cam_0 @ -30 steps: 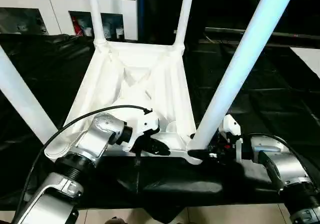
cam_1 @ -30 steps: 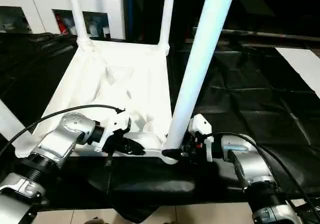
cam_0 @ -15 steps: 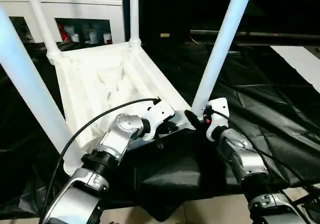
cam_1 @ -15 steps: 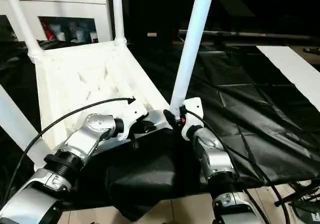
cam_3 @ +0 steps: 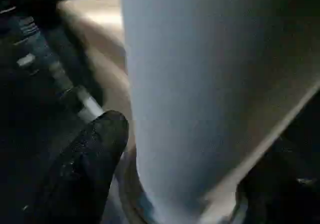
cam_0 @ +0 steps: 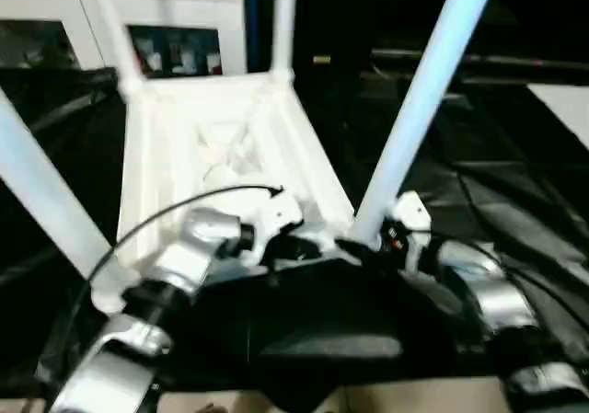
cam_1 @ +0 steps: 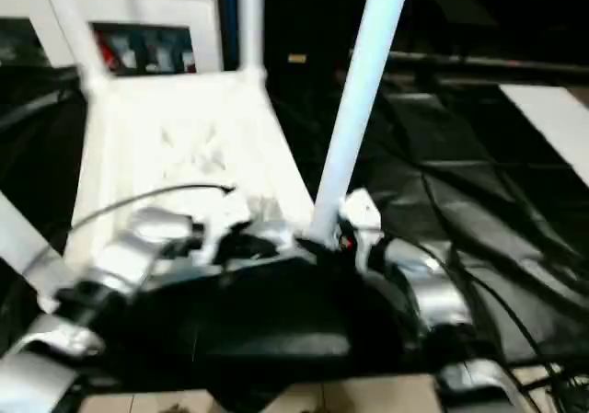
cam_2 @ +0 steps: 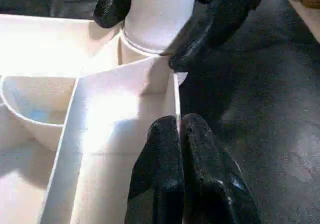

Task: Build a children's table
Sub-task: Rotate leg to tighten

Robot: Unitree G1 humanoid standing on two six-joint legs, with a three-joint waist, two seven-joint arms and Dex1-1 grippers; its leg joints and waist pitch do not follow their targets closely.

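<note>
Tabletop [cam_0: 221, 155] upside down, 4 legs up; left hand [cam_2: 178, 134] pinches near-edge wall, right hand [cam_2: 150, 29] clamps near leg [cam_0: 419, 109] at base

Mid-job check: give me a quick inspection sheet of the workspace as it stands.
Surface: black sheeting, creased.
Job's things: white tabletop lying underside up, four legs standing in its corner sockets, including the near right leg.
Clutter: nothing seen.
Grippers: left gripper pinched on the tabletop's rim wall; right gripper closed around the base of the near right leg.
Cables: black cable arcing over the left arm; more cables by the right forearm.
Surroundings: white cabinet behind; flat white board at far right.
</note>
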